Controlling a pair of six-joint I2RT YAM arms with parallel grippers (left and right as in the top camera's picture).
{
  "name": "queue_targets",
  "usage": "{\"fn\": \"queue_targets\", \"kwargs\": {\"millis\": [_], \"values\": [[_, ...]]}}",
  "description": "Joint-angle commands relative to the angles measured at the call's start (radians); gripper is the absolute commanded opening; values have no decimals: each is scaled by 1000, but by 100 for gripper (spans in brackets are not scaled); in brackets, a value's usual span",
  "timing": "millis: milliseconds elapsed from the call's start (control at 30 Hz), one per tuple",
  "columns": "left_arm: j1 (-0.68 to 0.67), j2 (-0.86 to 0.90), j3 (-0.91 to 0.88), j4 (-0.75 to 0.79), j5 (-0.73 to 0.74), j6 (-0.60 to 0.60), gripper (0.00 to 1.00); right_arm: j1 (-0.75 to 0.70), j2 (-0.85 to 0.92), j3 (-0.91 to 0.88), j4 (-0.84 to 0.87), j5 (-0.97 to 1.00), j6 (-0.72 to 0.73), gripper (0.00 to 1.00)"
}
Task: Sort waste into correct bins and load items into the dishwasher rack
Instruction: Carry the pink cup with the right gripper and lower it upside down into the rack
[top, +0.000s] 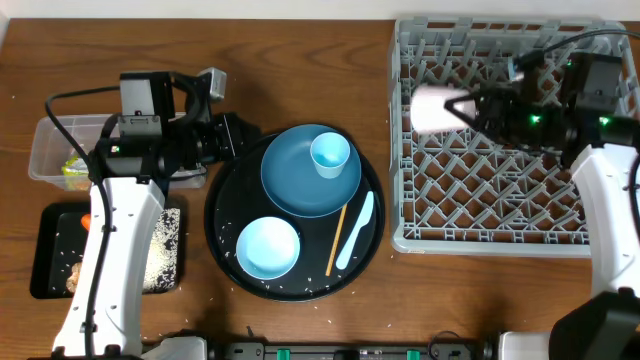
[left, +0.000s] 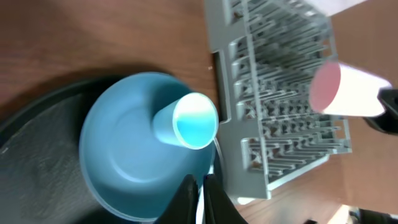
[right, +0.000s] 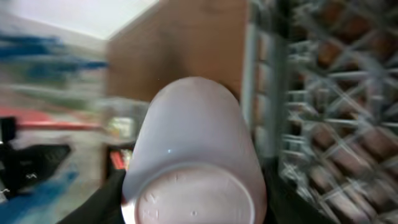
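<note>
Step in hand: loading pink cup (top: 435, 108) into dishwasher rack (top: 398, 170). Clamped sideways at base in right gripper (top: 465, 108), mouth toward left edge, hovering above rack's far left part, apparently clear of pegs. Rack at far right corner of tabletop. Next, likely: tip mouth down, lower between pegs, let go.

Not yet loaded, on round black tray (top: 220, 235) mid-table: light blue cup (top: 330, 154) on dark blue plate (top: 290, 185), pale blue bowl (top: 268, 247), knife (top: 357, 232), chopstick (top: 337, 240).

Left gripper (top: 238, 135) at tray's far left rim, jaws nearly together, empty.
</note>
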Motion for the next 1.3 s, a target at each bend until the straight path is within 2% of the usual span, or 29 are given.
{"fn": "queue_targets", "kwargs": {"millis": [0, 233, 467, 700, 1033, 1267], "values": [[0, -1, -3, -34, -100, 21, 7, 38, -34, 150, -140, 263, -161, 7], [-1, -1, -3, -109, -226, 20, 7, 187, -34, 362, -468, 574, -185, 4], [-1, -1, -3, -121, -317, 20, 7, 290, -32, 325, -610, 694, -126, 1], [-2, -1, -3, -125, -326, 20, 7, 291, -32, 225, -563, 693, -79, 1], [-2, -1, -3, -126, -326, 20, 7, 305, -32, 35, -404, 693, -85, 1], [-2, -1, -3, -127, -326, 20, 7, 319, -31, -26, -307, 694, -99, 1]]}}
